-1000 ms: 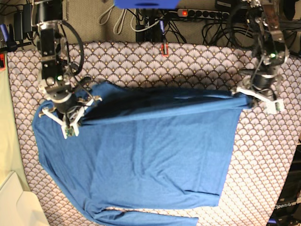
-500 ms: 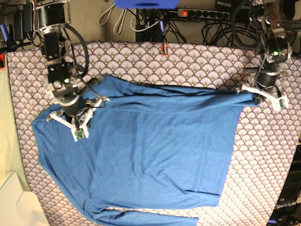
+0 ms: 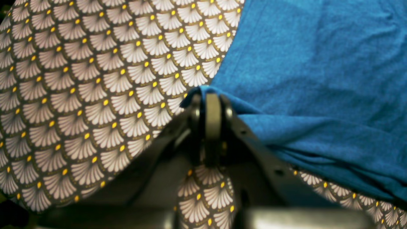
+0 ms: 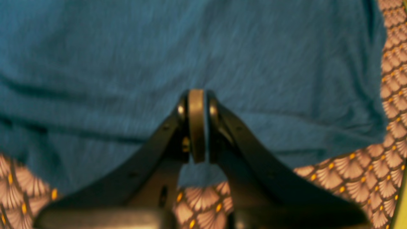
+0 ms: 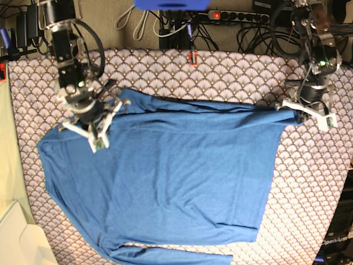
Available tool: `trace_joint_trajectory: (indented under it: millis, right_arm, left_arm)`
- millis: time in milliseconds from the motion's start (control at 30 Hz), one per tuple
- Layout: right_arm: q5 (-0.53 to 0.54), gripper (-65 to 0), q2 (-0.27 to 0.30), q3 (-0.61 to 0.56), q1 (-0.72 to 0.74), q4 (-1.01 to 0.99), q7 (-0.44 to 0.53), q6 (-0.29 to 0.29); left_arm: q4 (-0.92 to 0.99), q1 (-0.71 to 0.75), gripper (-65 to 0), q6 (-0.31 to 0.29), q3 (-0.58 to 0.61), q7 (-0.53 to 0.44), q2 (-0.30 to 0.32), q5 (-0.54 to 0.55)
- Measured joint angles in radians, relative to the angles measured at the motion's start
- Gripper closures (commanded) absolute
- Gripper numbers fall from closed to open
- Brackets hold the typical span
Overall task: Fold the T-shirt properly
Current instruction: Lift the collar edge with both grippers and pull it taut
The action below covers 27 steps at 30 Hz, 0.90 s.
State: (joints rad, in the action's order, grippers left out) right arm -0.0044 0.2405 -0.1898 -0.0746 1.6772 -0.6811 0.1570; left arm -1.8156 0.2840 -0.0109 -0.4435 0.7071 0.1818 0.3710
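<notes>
The blue long-sleeved T-shirt (image 5: 182, 176) lies spread flat on the scallop-patterned cloth (image 5: 220, 72). My left gripper (image 5: 298, 115) is at the shirt's far right corner. In the left wrist view this gripper (image 3: 208, 95) is shut on that corner of the shirt (image 3: 318, 79), and fabric wraps its tips. My right gripper (image 5: 92, 126) hangs over the shirt's upper left, near the shoulder. In the right wrist view it (image 4: 196, 95) has its jaws shut above the shirt (image 4: 127, 47). One sleeve (image 5: 165, 255) lies along the near edge.
A power strip and tangled cables (image 5: 231, 16) lie behind the table. A small red object (image 5: 193, 58) sits at the cloth's far edge. A cream surface (image 5: 16, 237) borders the near left corner. Bare patterned cloth shows around the shirt (image 3: 95, 79).
My right gripper moved toward the far edge, drawing the shirt's lifted upper fold flat. The dark shadowed fold along the top is narrower and the shirt lies smoother.
</notes>
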Motion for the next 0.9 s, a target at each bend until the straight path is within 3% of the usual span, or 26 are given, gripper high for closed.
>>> trace_joint_trajectory:
  millis: [267,433,900]
  right_arm:
    - [0.0,0.0,0.006,-0.016,-0.029,0.0,-0.003,0.0]
    - [0.0,0.0,0.007,-0.013,-0.014,0.003,-0.192,0.0]
    - [0.0,0.0,0.018,-0.012,-0.003,0.112,-0.198,0.0]
  left_arm:
    - [0.0,-0.002,-0.5,0.0,0.0,0.0,-0.002,0.001]
    - [0.0,-0.002,-0.5,0.0,0.0,0.0,-0.002,0.001]
    - [0.0,-0.003,-0.5,0.0,0.0,0.0,-0.002,0.008]
